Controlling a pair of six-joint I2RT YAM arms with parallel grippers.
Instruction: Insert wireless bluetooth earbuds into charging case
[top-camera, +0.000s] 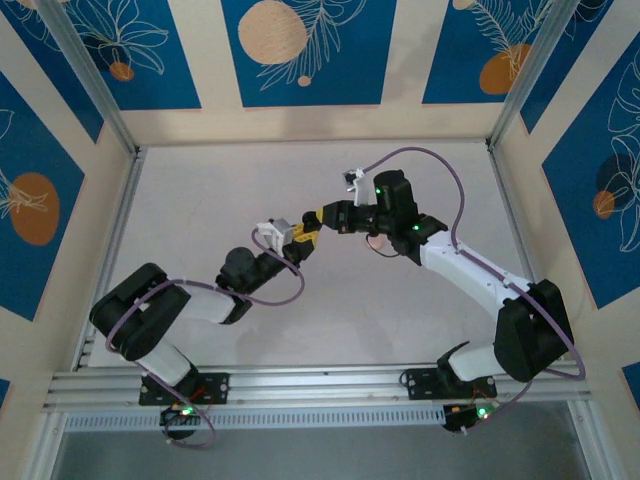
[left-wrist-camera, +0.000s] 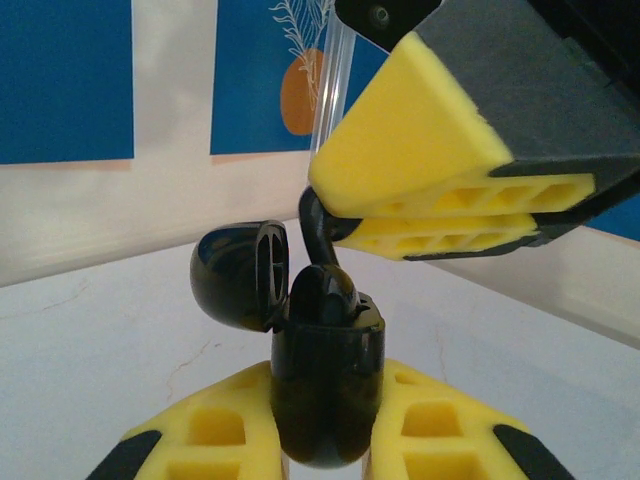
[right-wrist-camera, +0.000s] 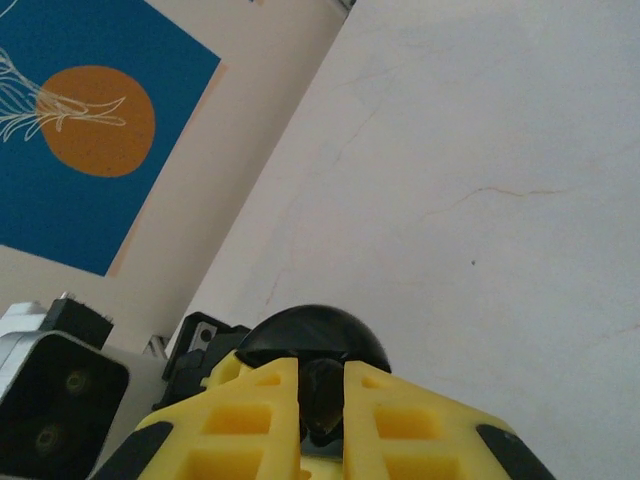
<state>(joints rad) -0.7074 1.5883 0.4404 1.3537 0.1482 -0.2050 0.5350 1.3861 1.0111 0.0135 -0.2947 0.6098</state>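
Yellow-padded left gripper (left-wrist-camera: 325, 405) clamping black charging case (left-wrist-camera: 325, 365) upright, lid (left-wrist-camera: 235, 275) hanging open to left. Right gripper (left-wrist-camera: 325, 210) pinching 1 earbud (left-wrist-camera: 320, 290), jaws narrow, bud sitting at case mouth, over middle of table (top-camera: 200, 200).
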